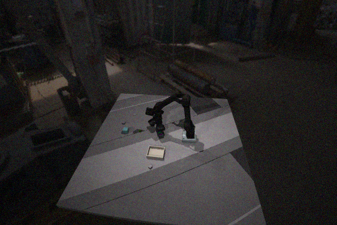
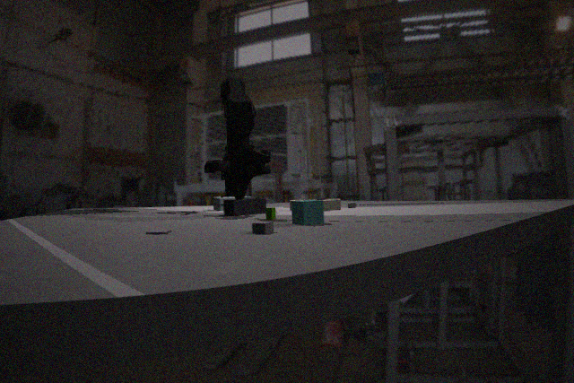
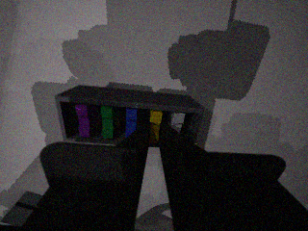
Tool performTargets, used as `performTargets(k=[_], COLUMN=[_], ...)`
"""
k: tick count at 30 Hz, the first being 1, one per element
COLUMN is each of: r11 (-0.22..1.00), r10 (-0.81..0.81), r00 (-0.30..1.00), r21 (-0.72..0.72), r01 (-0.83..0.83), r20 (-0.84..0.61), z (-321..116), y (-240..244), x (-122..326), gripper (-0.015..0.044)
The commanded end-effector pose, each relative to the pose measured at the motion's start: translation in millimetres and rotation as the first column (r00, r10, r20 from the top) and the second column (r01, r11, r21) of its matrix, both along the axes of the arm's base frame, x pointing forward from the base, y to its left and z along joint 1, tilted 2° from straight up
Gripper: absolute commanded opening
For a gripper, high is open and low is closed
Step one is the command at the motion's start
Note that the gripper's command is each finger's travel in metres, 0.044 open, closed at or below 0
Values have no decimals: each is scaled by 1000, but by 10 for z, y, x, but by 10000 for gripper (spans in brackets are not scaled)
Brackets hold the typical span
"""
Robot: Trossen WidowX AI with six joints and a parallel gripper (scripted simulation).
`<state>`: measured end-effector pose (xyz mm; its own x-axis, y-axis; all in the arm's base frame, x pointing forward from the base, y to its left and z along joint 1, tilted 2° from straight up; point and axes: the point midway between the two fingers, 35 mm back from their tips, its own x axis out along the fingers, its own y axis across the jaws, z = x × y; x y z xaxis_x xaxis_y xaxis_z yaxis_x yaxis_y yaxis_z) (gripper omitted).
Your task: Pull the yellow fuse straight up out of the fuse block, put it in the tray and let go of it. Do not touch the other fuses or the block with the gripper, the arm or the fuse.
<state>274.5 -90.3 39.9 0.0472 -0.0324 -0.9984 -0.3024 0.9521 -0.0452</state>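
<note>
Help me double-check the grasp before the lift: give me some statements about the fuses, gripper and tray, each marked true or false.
1. The gripper is shut on the yellow fuse. True.
2. The yellow fuse already lies in the tray. False: it sits in the fuse block.
3. The purple fuse, green fuse and blue fuse stand in the block. True.
4. The tray holds a fuse. False: nothing shows inside it.
5. The yellow fuse sits between the purple and green ones. False: it is right of the blue one.

Dark arm (image 2: 237, 137) stands over block (image 2: 244, 206) w/ teal cube (image 2: 307, 212) nearby.
</note>
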Motion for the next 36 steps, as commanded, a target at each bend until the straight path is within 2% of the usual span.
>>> performTargets(k=[1,36], r11=[1000,1000], r10=[0,1], r00=[1000,1000], r21=[0,1], r01=[0,-1], r20=[2,2], z=[29,201], y=[0,4], x=[3,0], gripper=[0,0])
